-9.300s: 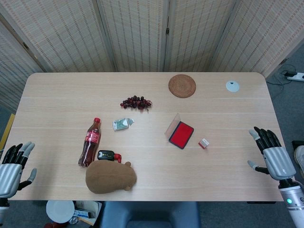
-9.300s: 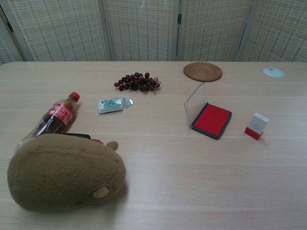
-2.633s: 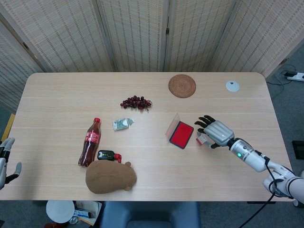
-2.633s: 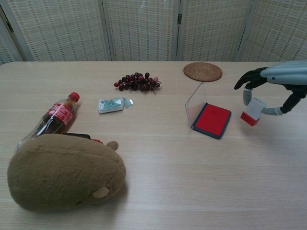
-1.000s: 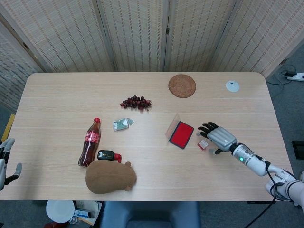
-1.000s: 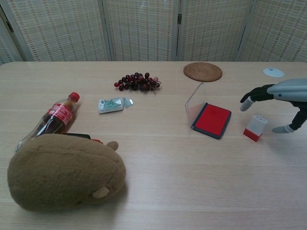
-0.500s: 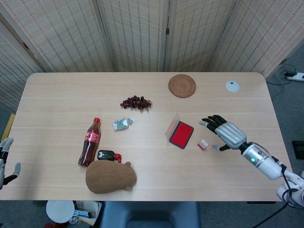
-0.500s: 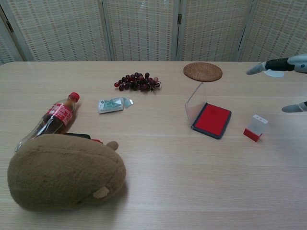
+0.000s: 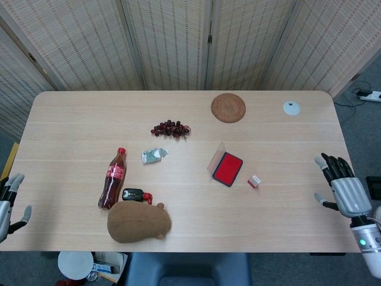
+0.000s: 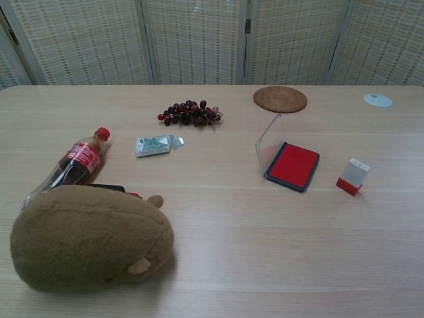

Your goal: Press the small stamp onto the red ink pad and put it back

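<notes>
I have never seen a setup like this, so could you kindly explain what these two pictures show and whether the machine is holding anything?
It is a two-armed robot with humanlike hands, seated at a wooden table. The head view looks down from above; the chest view looks across the tabletop. The left hand and right hand sit at the table's sides, open and empty. On the table lie an open red ink pad, a small stamp beside it, grapes, a cola bottle, a plush toy and a woven coaster.
</notes>
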Robot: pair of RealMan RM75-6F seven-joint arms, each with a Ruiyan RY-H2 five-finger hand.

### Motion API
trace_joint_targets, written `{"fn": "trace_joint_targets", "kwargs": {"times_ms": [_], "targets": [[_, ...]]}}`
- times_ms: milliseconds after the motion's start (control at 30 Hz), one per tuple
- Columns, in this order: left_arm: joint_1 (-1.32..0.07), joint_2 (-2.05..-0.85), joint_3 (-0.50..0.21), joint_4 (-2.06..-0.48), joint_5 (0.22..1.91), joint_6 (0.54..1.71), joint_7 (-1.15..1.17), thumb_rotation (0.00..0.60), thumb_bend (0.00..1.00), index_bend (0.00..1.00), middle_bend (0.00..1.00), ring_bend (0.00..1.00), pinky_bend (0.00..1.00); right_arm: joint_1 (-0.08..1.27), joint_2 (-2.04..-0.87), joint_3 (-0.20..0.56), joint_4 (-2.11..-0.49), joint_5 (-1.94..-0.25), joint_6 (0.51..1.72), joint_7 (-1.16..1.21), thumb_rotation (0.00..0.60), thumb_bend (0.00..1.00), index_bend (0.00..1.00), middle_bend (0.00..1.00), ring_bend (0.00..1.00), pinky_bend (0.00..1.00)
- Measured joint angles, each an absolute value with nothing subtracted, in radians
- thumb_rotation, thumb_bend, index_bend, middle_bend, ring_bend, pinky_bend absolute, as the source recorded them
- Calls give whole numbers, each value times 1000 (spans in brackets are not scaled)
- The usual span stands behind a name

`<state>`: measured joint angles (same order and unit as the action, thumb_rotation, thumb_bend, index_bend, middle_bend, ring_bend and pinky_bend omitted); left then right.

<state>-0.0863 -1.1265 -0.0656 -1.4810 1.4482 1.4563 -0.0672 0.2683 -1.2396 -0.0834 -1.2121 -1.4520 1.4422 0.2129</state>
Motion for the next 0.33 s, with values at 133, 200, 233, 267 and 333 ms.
{"fn": "trace_joint_targets", "kwargs": {"times_ms": [133, 200, 233, 267, 333], "targets": [[-88, -1128, -59, -1481, 1468, 1464, -63, 600, 427, 0, 0, 0, 0, 247, -1226, -61, -1237, -1444, 1447, 206, 600, 222, 0, 0, 0, 0], [-87, -1128, -56, -1482, 1472, 1468, -60, 600, 428, 0, 0, 0, 0, 240, -1219, -52, -1246, -1447, 1452, 205, 600, 221, 0, 0, 0, 0], [-87, -1129, -55, -1482, 1473, 1467, -58, 600, 427, 0, 0, 0, 0, 237, -1215, -48, -1250, -1451, 1452, 207, 600, 221, 0, 0, 0, 0], [-88, -1130, -55, -1481, 1473, 1466, -56, 600, 427, 0, 0, 0, 0, 235, -1214, -46, -1252, -1454, 1451, 209, 600, 221, 0, 0, 0, 0], [-90, -1132, -54, -1481, 1473, 1463, -50, 600, 427, 0, 0, 0, 0, 233, -1212, -43, -1253, -1464, 1450, 212, 600, 219, 0, 0, 0, 0]]}}
